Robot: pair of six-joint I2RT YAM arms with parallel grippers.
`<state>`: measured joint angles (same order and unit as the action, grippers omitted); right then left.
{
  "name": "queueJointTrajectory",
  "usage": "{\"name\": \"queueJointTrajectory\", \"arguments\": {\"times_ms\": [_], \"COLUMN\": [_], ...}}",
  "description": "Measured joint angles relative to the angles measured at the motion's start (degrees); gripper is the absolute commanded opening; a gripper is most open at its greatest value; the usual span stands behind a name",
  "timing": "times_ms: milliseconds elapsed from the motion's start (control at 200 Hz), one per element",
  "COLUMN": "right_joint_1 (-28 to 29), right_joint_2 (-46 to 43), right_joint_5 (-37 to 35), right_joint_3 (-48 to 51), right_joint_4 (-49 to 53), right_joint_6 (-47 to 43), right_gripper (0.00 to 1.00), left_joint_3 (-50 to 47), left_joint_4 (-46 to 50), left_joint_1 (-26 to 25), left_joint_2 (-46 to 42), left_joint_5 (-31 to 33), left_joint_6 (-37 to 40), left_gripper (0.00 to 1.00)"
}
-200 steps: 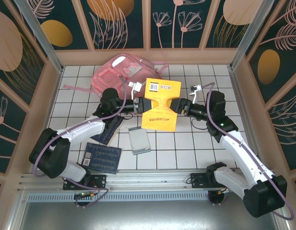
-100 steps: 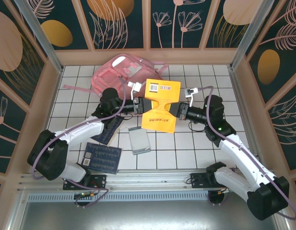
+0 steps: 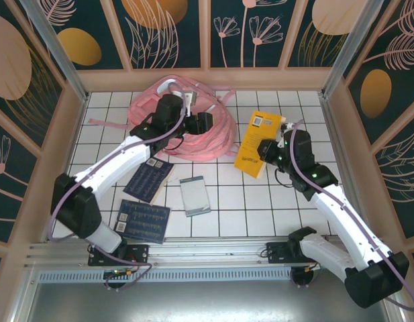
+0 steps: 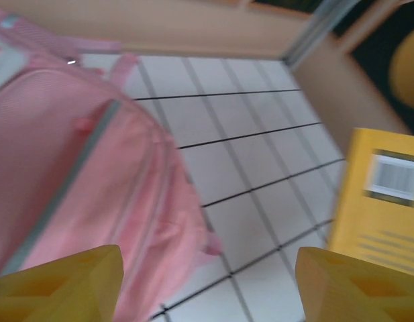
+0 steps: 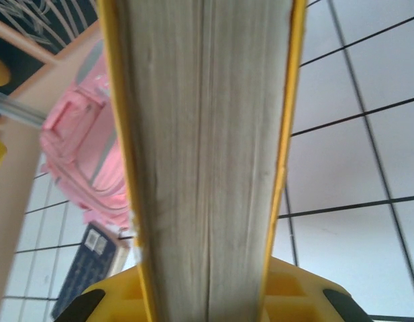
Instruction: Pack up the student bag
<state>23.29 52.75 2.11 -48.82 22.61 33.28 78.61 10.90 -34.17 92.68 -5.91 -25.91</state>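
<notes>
2 grippers, 2 jobs: the right gripper (image 3: pixel 266 147) is clamped on a thick yellow book (image 3: pixel 250 159), while the left gripper (image 3: pixel 204 123) hangs spread and empty over the student bag (image 3: pixel 217 137) at the rear of the tiled table (image 3: pixel 260 215). Likely step — getting the bag open; next calls for a grip on its zip or flap. Right wrist view shows page edges; overhead shows 2 dark notebooks (image 3: pixel 151 180) lying nearby.

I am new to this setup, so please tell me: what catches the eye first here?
The big pink student bag lies far back, left of centre, with the open left claw hovering over it. To its right, the right claw grips a bright yellow book.
</notes>
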Motion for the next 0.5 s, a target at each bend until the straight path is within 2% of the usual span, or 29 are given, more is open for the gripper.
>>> {"name": "queueJointTrajectory", "arguments": {"times_ms": [250,500], "right_joint_1": [0.00,0.00], "right_joint_2": [-0.22,-0.20], "right_joint_5": [-0.57,-0.35], "right_joint_3": [0.74,1.07], "right_joint_4": [0.35,0.35], "right_joint_6": [-1.29,-2.16], "right_gripper": [0.00,0.00], "left_joint_3": [14.12,16.94], "left_joint_4": [10.34,11.96], "left_joint_1": [0.11,2.97], "left_joint_2": [16.90,22.62], "left_joint_5": [12.24,10.36], "left_joint_6": [8.68,10.97], "left_gripper": [0.75,0.75]}}
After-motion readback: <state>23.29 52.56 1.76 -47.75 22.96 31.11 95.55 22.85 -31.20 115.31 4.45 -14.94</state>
